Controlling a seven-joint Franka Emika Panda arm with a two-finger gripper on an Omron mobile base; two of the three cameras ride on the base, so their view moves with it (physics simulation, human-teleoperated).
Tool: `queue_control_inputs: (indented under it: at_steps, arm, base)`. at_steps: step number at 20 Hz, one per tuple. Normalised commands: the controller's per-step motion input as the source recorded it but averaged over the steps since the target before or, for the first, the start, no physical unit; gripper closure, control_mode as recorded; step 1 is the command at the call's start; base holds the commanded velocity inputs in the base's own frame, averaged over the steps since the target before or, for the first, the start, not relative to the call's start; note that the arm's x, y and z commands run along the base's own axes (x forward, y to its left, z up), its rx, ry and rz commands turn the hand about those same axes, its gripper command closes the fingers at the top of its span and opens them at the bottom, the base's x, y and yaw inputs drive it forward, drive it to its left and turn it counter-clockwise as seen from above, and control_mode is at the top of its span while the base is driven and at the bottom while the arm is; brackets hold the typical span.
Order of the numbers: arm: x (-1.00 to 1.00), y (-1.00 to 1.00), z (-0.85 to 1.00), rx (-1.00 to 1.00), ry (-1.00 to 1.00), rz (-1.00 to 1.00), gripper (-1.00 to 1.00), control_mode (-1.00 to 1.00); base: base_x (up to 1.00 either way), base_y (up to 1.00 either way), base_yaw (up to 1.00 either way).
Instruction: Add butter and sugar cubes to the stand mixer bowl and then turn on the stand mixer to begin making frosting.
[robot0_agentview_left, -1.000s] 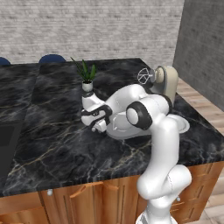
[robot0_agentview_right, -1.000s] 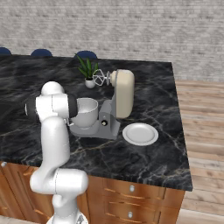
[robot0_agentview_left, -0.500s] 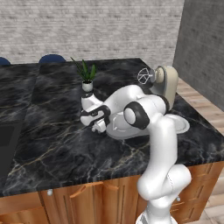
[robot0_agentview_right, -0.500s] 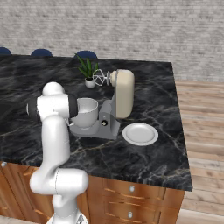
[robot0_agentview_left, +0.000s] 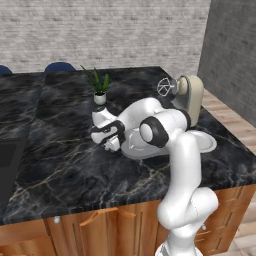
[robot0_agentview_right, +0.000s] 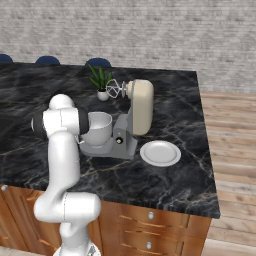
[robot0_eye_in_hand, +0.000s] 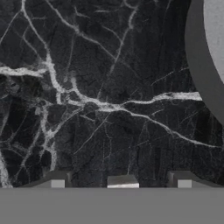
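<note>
The stand mixer (robot0_agentview_right: 140, 107) stands on the black marble counter with its cream head tilted back and its whisk (robot0_agentview_right: 113, 90) raised. Its white bowl (robot0_agentview_right: 98, 127) sits on the grey base (robot0_agentview_right: 107, 148), partly behind my arm. My gripper (robot0_agentview_left: 109, 144) hangs low over the counter just left of the base, open, its fingertips (robot0_eye_in_hand: 57, 179) wide apart. A small pale block (robot0_eye_in_hand: 122, 180) lies between them, touching neither; I cannot tell whether it is the sugar cube. The butter is out of view. The base's rim (robot0_eye_in_hand: 203, 65) curves in at the hand view's upper right.
A flat white plate (robot0_agentview_right: 160, 152) lies right of the mixer. A small potted plant (robot0_agentview_left: 100, 85) stands behind my gripper. The counter's front edge runs above wooden drawers (robot0_agentview_right: 150, 220). Dark marble (robot0_agentview_left: 60, 150) stretches to the left of my hand.
</note>
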Motion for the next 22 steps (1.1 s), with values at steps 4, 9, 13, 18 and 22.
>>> queue_control_inputs:
  at_steps: [4,9,13,18,22]
  arm:
    - [0.01,0.0,-0.19,0.0,0.03,0.0,1.0,-1.0]
    - [0.0,0.0,-0.07,0.0,0.0,0.0,1.0,-1.0]
    - [0.0,0.0,0.0,0.0,0.0,0.0,1.0,-1.0]
    - [0.0,0.0,0.24,0.0,0.0,0.0,1.0,-1.0]
    - [-0.14,0.0,0.61,0.0,0.0,0.0,1.0,-1.0]
  base:
    - [0.0,0.0,0.0]
    - [0.0,0.0,0.0]
    - [0.0,0.0,0.0]
    - [0.0,0.0,0.0]
    - [0.0,0.0,0.0]
